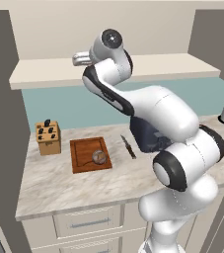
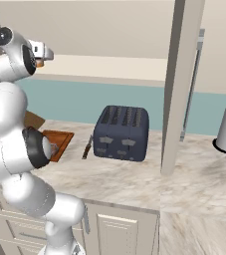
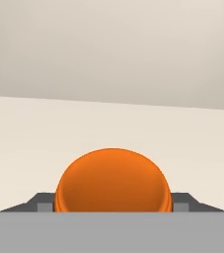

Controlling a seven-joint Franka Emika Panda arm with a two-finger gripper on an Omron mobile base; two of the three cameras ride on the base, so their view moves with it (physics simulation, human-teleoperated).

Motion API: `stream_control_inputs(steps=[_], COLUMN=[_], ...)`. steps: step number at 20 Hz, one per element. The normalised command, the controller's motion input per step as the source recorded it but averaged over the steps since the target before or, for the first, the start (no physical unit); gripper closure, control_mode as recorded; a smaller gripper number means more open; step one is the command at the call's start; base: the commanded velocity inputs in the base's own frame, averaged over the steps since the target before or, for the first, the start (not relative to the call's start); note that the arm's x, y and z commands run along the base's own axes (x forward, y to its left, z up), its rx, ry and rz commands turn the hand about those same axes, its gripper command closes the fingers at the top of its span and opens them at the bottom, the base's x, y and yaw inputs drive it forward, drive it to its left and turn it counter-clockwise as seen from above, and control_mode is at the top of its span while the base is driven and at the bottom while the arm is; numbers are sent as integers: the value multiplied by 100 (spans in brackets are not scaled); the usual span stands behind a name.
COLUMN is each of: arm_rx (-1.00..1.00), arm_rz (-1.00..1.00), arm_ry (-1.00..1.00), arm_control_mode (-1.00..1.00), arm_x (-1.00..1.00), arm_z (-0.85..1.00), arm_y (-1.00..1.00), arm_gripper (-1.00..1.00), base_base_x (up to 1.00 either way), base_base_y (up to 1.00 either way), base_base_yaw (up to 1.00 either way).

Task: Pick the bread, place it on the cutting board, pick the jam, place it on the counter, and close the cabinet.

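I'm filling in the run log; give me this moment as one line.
bread: on cutting board | end effector: around jam, inside cabinet | grip: unclear

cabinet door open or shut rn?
Open. In the right base view the cabinet door stands edge-on, swung out over the counter, handle facing sideways, with the shelf inside exposed.

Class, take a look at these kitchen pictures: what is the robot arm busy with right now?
The arm has reached up into the open cabinet, and its gripper sits around the orange jam on the shelf, one finger on each side. The bread already lies on the cutting board on the counter. Whether the jaws are pressing the jar yet is unclear.
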Motion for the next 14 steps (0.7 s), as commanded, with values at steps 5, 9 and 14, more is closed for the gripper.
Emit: stream_control_inputs(steps=[5,9,14], arm_rx=[0,0,0], arm_rz=[0,0,0], arm_ry=[0,0,0], arm_control_mode=[-100,-100,-100], arm_x=[-45,-44,-47], arm_z=[0,0,0], arm_y=[-29,-24,-26], arm_gripper=[100,100,100], base_base_x=[0,0,0], base_base_y=[0,0,0], base_base_yaw=[0,0,0])
